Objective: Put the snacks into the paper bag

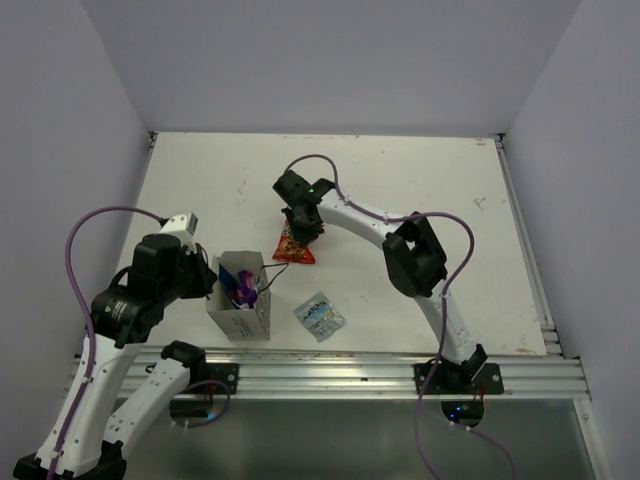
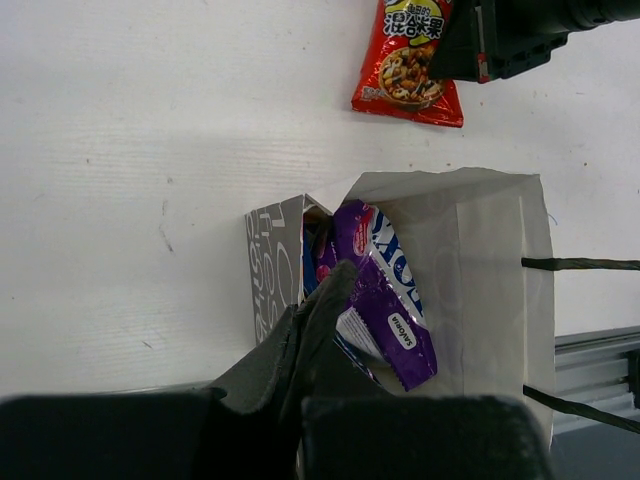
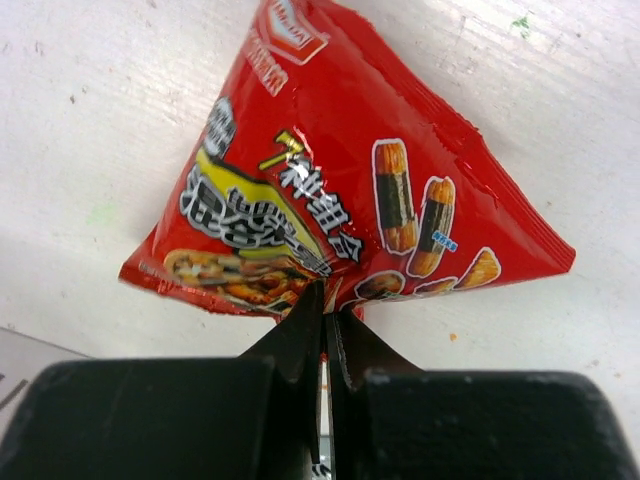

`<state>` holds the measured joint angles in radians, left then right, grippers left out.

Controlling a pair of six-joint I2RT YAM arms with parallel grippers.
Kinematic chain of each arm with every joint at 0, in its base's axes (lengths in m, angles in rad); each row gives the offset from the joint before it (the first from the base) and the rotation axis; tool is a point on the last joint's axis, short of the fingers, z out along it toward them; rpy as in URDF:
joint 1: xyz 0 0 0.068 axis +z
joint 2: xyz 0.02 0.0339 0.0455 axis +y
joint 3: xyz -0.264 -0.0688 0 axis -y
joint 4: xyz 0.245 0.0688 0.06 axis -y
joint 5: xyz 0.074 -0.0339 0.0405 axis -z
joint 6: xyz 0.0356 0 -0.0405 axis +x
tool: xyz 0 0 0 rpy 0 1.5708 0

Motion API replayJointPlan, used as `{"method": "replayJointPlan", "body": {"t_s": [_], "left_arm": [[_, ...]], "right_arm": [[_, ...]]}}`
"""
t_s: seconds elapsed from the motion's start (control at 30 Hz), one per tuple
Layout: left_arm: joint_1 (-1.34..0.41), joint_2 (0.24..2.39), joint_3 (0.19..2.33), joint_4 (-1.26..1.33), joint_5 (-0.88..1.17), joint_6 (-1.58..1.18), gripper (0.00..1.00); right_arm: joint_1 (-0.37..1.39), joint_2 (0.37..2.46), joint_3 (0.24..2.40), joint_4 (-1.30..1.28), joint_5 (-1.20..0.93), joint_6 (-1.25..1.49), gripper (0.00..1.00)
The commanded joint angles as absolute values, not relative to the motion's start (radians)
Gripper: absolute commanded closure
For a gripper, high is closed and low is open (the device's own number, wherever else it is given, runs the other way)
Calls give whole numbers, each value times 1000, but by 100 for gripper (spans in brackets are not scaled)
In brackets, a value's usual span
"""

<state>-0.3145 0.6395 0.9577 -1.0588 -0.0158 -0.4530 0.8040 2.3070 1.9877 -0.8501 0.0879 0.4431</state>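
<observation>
White counter (image 1: 400, 180): your right end effector (image 3: 325, 322) pinches red-orange chip bag (image 3: 340, 190) edge, mid-counter. Your left end effector (image 2: 315, 300) at paper bag (image 2: 480, 270) rim, near edge; grip unclear.

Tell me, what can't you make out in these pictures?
In the left wrist view the purple packet hides whatever lies under it in the bag.
The left gripper: its fingers merge at the bag's rim, so whether they hold it is unclear.
The red packet: the top edge cuts it off there.
The silvery packet: print too small in the top view.
</observation>
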Motion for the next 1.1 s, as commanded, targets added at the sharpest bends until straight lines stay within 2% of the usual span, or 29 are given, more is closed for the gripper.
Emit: {"method": "replayJointPlan", "body": {"t_s": [0.0,0.13,0.27,0.37,0.8,1.07], "left_arm": [[-316,643,979,-1016,-9,-451,100],[-316,644,968,-1005,-5,-451,100],[-316,652,966,-997,18,-445,100],[-316,657,966,-994,25,-440,100],[-316,637,979,-1000,34,-448,100],[-316,624,982,-1005,32,-449,100]], "right_arm": [[819,2131,2002,-908,132,387,100],[890,1996,2144,-1000,166,347,100],[997,1980,2404,-1155,158,334,100],[1058,1985,2485,-1189,97,351,100],[1229,2019,2295,-1172,20,357,100],[1244,2138,2408,-1305,23,322,100]]}}
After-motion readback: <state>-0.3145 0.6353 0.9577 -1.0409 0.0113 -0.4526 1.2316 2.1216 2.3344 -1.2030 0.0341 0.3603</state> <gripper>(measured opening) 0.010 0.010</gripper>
